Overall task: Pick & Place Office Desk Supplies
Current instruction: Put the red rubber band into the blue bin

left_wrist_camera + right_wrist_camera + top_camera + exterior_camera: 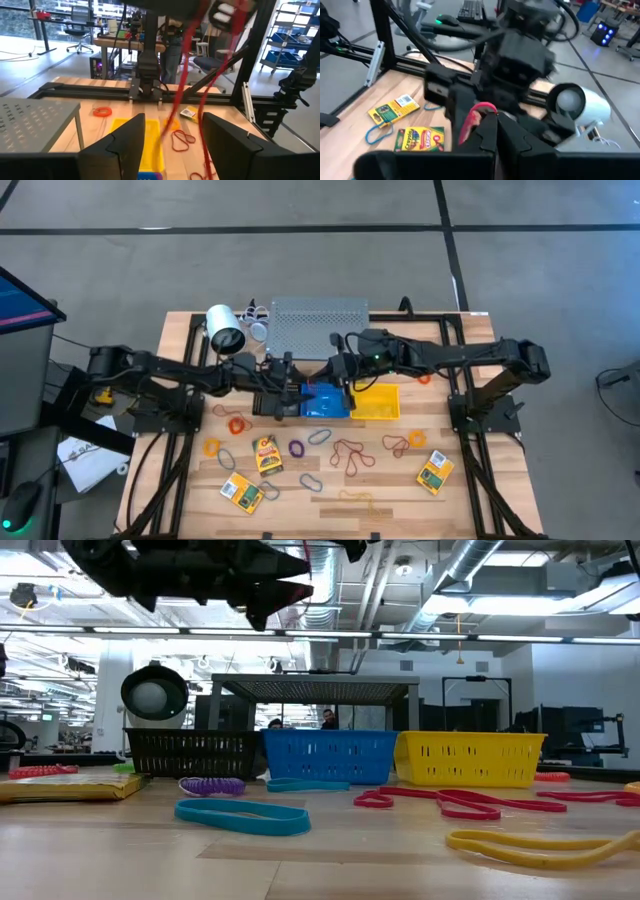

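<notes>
Wood tabletop, grey concrete floor

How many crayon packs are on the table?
3. Crayon pack left of centre, another pack nearer the table edge, third pack on the right. Arms may hide more.

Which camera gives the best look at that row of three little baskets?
The low view: the black basket, blue basket and yellow basket stand side by side, unobstructed. From the high view the arms cover part of the black one and part of the blue. The left wrist shows only some yellow and a bit of blue; the right wrist shows none.
</notes>
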Controlling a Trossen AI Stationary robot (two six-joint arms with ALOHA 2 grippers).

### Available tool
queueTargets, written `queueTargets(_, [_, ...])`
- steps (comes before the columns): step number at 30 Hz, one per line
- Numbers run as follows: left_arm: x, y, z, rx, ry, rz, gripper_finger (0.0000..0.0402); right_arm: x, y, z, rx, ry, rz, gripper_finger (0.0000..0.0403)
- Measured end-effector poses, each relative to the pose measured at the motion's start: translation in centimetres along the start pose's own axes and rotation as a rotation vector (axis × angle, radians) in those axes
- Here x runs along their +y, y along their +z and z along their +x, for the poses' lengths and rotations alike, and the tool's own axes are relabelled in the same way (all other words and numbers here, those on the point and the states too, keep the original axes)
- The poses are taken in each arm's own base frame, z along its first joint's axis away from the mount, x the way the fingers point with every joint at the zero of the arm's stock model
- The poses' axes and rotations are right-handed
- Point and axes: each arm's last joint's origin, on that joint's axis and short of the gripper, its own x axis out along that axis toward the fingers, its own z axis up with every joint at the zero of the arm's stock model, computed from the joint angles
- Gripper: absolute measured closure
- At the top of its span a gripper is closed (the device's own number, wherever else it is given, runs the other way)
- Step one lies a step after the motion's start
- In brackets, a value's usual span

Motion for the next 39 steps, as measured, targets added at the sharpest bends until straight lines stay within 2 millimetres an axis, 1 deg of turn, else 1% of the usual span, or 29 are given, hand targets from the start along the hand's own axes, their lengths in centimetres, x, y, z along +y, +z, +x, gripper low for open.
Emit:
queueTargets(4, [0.2, 0.2, 1.1, 0.002, 0.000, -0.001, 0.0210, 0.4, 0.2, 0.0, -0.009, 0.010, -0.007, 0.0403])
queueTargets(7, [0.2, 0.5, 1.5, -0.004, 0.000, 0.000, 0.0211, 0.6, 0.2, 0.1, -0.007, 0.016, -0.008, 0.0403])
queueTargets(13, [0.2, 0.7, 1.5, -0.013, -0.001, 0.000, 0.0217, 0.9, 0.2, 0.1, -0.006, 0.022, -0.009, 0.0403])
queueTargets(17, [0.2, 0.6, 1.5, -0.012, -0.001, -0.001, 0.0251, 0.8, 0.2, 0.1, -0.004, 0.020, -0.009, 0.0403])
queueTargets(27, [0.2, 0.6, 1.5, -0.011, 0.000, -0.002, 0.0386, 0.8, 0.2, 0.1, -0.003, 0.019, -0.008, 0.0403])
queueTargets(28, [0.2, 0.6, 1.5, -0.011, 0.000, -0.002, 0.0393, 0.8, 0.2, 0.1, -0.003, 0.019, -0.007, 0.0403])
queueTargets(35, [0.2, 0.6, 1.5, -0.003, 0.000, -0.001, 0.0400, 0.8, 0.2, 0.1, -0.006, 0.017, 0.000, 0.0401])
queueTargets(39, [0.2, 0.5, 1.5, 0.006, 0.001, -0.002, 0.0401, 0.8, 0.3, 0.1, -0.012, 0.016, 0.000, 0.0386])
